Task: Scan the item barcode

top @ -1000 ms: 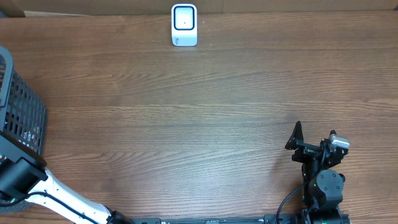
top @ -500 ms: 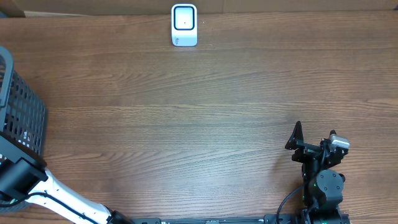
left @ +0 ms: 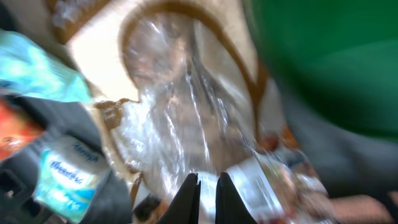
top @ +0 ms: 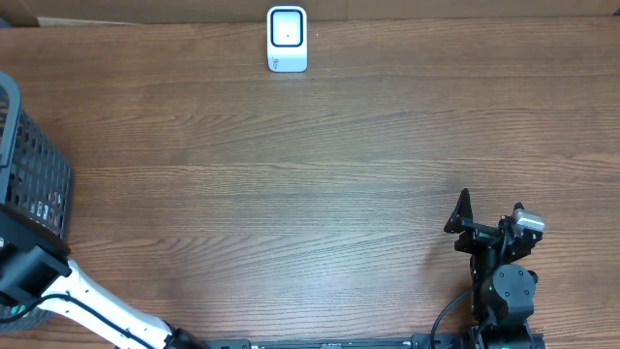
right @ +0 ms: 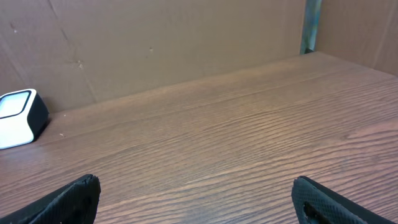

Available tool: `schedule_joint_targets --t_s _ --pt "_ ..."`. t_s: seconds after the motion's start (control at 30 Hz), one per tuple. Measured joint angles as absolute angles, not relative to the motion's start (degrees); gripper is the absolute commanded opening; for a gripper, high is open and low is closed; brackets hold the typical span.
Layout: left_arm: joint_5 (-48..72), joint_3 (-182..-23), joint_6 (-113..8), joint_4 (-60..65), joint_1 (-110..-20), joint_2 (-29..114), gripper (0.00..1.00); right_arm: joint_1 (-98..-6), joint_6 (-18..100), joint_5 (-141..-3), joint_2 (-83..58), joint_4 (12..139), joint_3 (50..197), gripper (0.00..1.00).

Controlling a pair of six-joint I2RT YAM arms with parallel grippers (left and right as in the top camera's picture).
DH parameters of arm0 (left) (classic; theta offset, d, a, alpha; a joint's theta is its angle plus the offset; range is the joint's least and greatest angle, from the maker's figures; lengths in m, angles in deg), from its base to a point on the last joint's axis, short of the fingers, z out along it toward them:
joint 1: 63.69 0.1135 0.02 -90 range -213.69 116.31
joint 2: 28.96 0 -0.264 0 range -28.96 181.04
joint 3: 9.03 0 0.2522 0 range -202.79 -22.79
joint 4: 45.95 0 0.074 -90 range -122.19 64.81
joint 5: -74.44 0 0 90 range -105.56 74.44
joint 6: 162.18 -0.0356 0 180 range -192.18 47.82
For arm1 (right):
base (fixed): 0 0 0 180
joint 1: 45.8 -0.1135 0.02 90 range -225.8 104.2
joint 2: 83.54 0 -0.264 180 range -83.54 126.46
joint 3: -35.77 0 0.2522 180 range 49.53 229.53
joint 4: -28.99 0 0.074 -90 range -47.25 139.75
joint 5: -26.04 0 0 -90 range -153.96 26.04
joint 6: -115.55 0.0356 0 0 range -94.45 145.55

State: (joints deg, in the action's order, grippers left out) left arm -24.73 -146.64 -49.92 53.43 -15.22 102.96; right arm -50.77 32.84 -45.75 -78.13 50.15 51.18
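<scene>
In the left wrist view my left gripper (left: 207, 177) is down among packed goods, its two black fingers (left: 189, 199) drawn nearly together with a fold of shiny wrapper beyond their tips. That wrapper belongs to the item (left: 180, 106), a clear-plastic pack with a cream and brown border; no barcode shows on it. The white barcode scanner (top: 287, 39) stands at the table's far edge, also seen as the scanner (right: 18, 118) in the right wrist view. My right gripper (right: 196, 202) stands wide open over bare wood near the front right.
A black mesh basket (top: 29, 165) sits at the table's left edge, with my left arm (top: 39, 276) reaching into it. Around the item lie a green pack (left: 329, 56) and a blue-and-white packet (left: 68, 177). A cardboard wall (right: 155, 43) backs the table.
My left gripper's fingers have closed. The left arm has shifted slightly at the basket. The right arm has not moved.
</scene>
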Motion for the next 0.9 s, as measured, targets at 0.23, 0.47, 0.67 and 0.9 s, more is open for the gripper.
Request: schedule_joint_targets --t_s 0.23,0.47,0.67,0.9 --pt "-23.40 -157.55 -50.07 58.92 -15.22 100.82 0.27 -50.75 32.84 -45.75 -78.13 50.12 51.18 1.00" --pt "-21.87 -153.44 -50.42 57.50 -15.22 99.68 0.69 -50.75 32.84 -45.75 -78.13 50.12 51.18 1.00" --pt "-20.77 -142.64 -51.82 50.28 -15.25 99.68 0.70 -50.75 32.82 -45.75 -78.13 50.15 51.18 1.00" --pt "-20.49 -132.48 -52.92 40.43 -15.25 99.40 0.79 -50.75 32.84 -45.75 -78.13 50.12 51.18 1.00"
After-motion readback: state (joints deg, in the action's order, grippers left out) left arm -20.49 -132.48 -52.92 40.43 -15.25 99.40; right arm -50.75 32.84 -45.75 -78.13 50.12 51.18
